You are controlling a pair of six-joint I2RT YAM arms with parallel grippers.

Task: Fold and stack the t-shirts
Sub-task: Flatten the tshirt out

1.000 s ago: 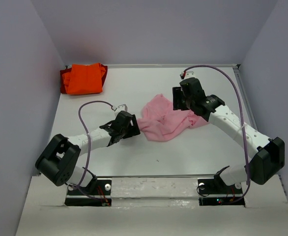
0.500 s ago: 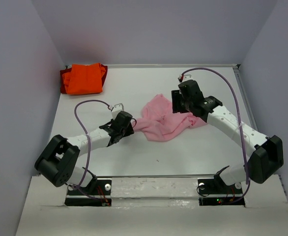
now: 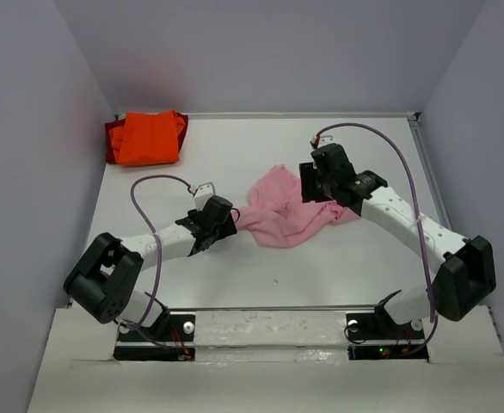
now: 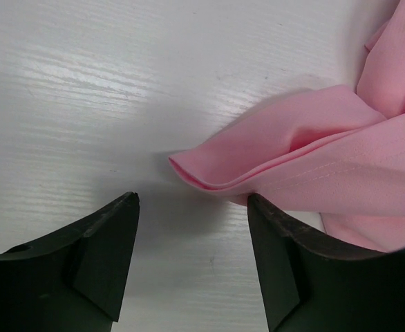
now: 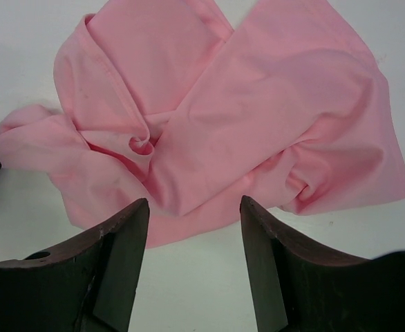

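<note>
a white table (image 3: 261,258) with a faint wood grain is filling the floor of a booth. plain pale grey walls (image 3: 261,52) are closing it in at the back and on both sides. light is glaring softly off the bare tabletop in the left wrist view.

the pink t-shirt (image 3: 286,213) is lying crumpled near the middle of the table, between the two arms, and it is twisted into folds rather than spread flat. the orange t-shirts (image 3: 147,138) are sitting as a folded pile in the far left corner, well apart from the pink one, with a darker red layer showing under the bright orange top.

the left claw (image 4: 192,207) is standing wide open low over the table and holding nothing, with a folded edge of the pink cloth lying just ahead of its fingertips. the right claw (image 5: 194,207) is hanging open above the pink shirt's far right part, gripping nothing.
</note>
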